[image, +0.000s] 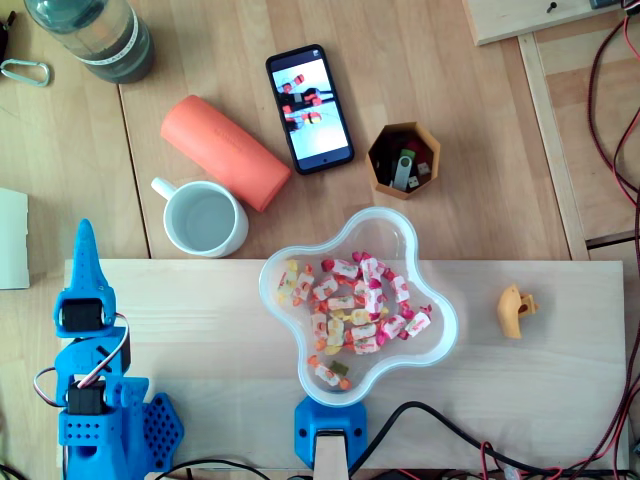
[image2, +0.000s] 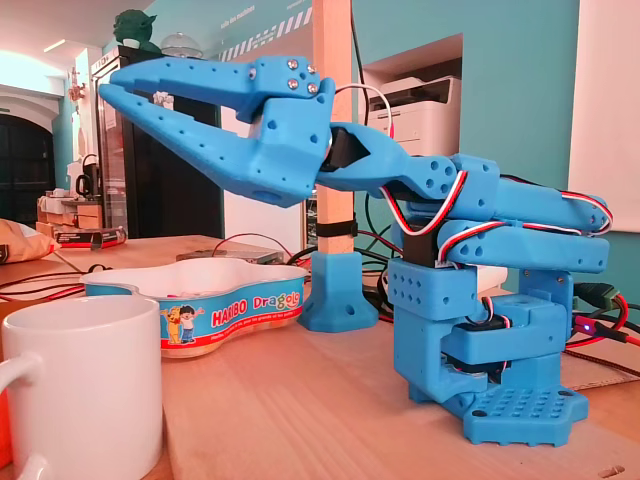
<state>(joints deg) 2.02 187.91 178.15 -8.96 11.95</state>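
The gripper (image: 87, 232) is clenched on nothing, its two blue fingers meeting at the tips, and in the fixed view it (image2: 108, 88) hangs well above the table with the arm folded back over its base. The nearest thing is the white mug (image: 205, 220), which in the overhead view stands upright up and to the right of the fingertips, just past the far edge of the light board (image: 200, 340), with its handle turned towards the arm. The main risk, as I judge it, is a sideways swing. The mug (image2: 85, 385) looks empty and light, with smooth glazed walls, so a knock from the shut fingers could tip it or push it into the orange roll (image: 225, 150) that touches or nearly touches its far side. Its round wall also looks too wide and slippery for a narrow pinch. The clear bowl (image: 392, 238) of wrapped sweets (image: 355, 305) sits just to the right of the mug, and a low sweep could catch its thin rim and scatter them.
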